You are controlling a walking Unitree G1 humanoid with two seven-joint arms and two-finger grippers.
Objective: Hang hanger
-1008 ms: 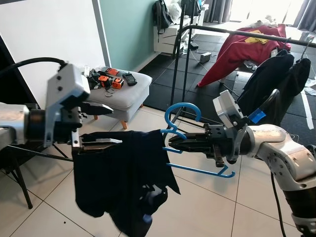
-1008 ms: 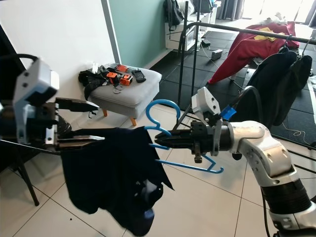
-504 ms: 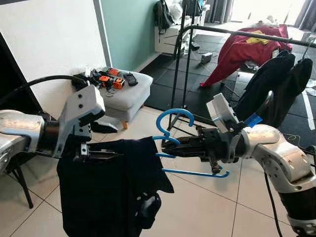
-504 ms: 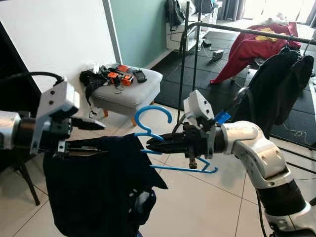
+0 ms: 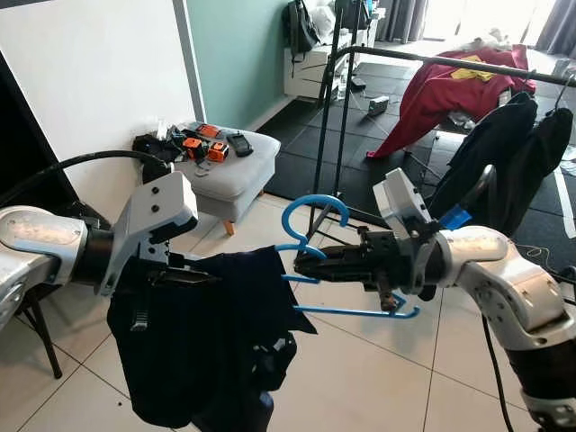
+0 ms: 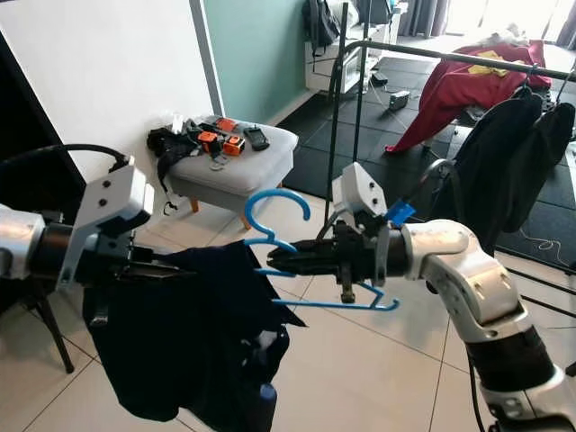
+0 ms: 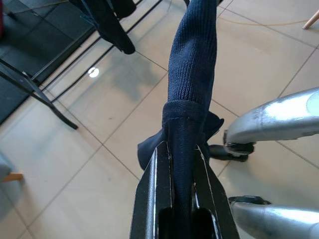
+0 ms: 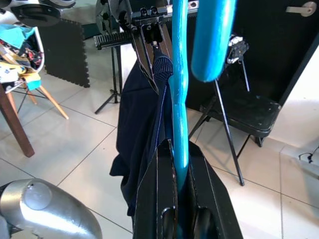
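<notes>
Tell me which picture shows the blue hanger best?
The left eye view: part of the hanger shows there, hook up, bar running sideways, held in the right hand next to the dark garment. The right eye view shows nearly the same. The right wrist view sees it edge-on between the fingers. The left wrist view shows the cloth.

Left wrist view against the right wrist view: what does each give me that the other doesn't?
Left wrist view alone: the left pincer shut on a rolled edge of the navy garment, with dark clothes hanging above black floor bars. Right wrist view alone: the right pincer shut on the blue hanger, its hook curving over, and a black chair behind. Both share the navy garment, tiled floor and a silver arm.
</notes>
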